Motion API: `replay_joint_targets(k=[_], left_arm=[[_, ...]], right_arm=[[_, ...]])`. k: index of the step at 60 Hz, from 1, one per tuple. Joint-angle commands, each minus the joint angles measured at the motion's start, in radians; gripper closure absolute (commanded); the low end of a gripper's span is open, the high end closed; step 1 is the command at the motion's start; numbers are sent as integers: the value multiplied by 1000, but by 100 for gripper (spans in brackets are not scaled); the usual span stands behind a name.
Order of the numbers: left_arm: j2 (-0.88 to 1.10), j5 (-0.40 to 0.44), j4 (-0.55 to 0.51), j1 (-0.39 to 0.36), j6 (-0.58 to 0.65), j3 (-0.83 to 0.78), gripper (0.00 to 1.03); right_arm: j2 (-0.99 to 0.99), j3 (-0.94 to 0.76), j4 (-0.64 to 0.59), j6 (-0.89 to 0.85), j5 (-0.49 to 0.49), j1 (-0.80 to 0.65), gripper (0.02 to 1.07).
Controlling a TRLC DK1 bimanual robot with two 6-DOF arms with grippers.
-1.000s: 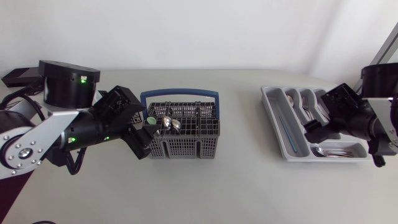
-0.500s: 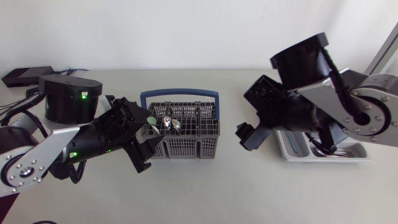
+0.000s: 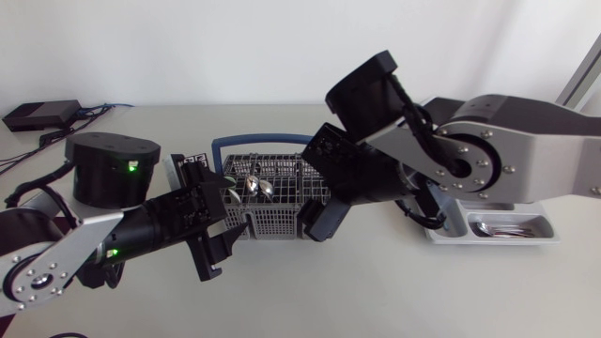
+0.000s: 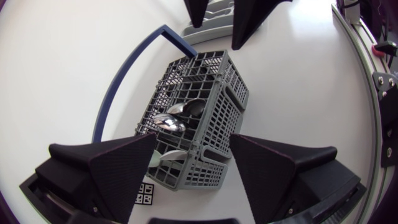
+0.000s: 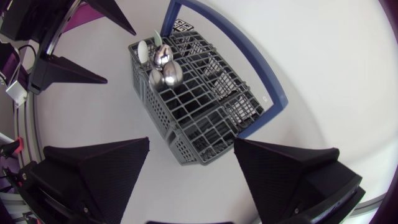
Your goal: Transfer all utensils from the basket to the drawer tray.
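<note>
— Start at the left. What's the left hand (image 4: 193, 148) doing?

— Wide open, nothing in it. It hangs low at the left end of the basket (image 3: 277, 205), fingers spread to either side of that end, touching nothing as far as I can tell.

— And the load?

— All in the basket's left-end compartment: a tight bunch of spoons (image 3: 258, 186), handles down and bowls up, with a pale green piece (image 3: 228, 180) standing just beside them. The other compartments look bare. The basket sits in the middle of the bench (image 3: 394, 291), its blue handle (image 3: 270, 141) lying out behind it.

— How will those spoons handle?

— My guess: light, stiff, polished metal, so slippery. The rounded bowls would likely squirt out of wedge fingers. The narrow neck just under a bowl looks the better hold, pinched across its flat. They're crowded, so one may drag a neighbour up. I can't tell what the green one is made of.

— Moving right?

— The right hand (image 5: 192, 146) reaches across to the basket's right end. It's also released and empty, poised above the bare compartments, apart from the spoons.

— And the destination?

— The drawer tray (image 3: 498, 240) is at the far right, partly hidden behind that arm. Some cutlery (image 3: 498, 228) lies in its near slot.
</note>
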Motion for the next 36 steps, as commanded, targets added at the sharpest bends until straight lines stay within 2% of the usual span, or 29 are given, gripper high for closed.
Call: replay_joint_targets(k=[1, 13, 23, 31, 36], left_arm=[[-8, -2, 9, -1, 58, -30, 20], [-8, 1, -5, 5, 73, -26, 20], [-3, 23, -11, 34, 75, -23, 20], [8, 46, -19, 62, 75, -12, 20], [23, 55, -34, 77, 73, 5, 20]], right_arm=[[48, 40, -10, 49, -2, 25, 13], [132, 123, -32, 111, -1, 68, 13], [214, 198, -41, 143, 56, 111, 14], [264, 241, -52, 155, 114, 123, 17], [295, 266, -52, 160, 134, 126, 22]])
